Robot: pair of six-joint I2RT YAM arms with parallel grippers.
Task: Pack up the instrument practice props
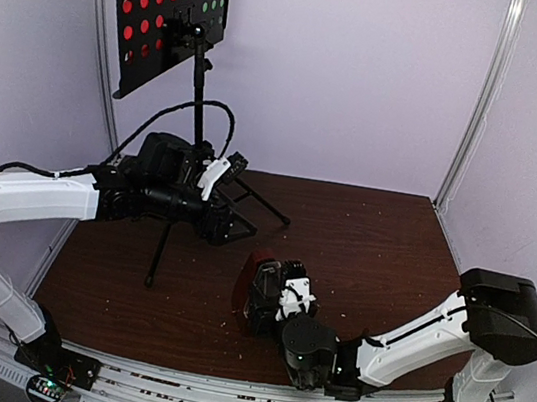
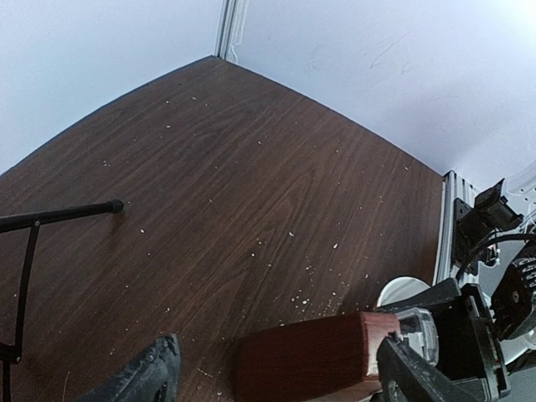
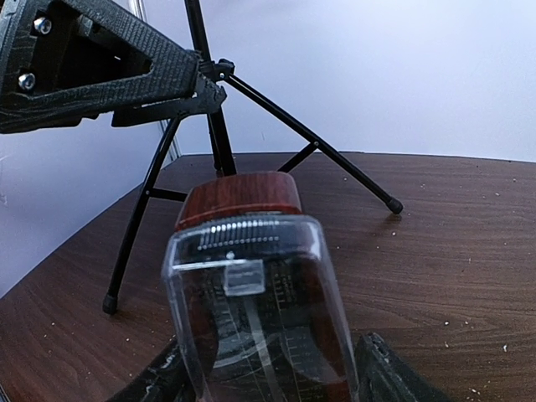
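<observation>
Red-brown metronome point(image 3: 239, 197), clear cover facing the wrist camera, is clamped between the right gripper's point(image 3: 270, 381) fingers near the front of the table point(image 1: 373, 247). Left gripper point(image 1: 230, 224) is spread wide and empty beside the black music stand's point(image 1: 200, 90) tripod hub. The stand is upright back-left, with music sheets point(image 1: 139, 20) showing red and green through its holes.
</observation>
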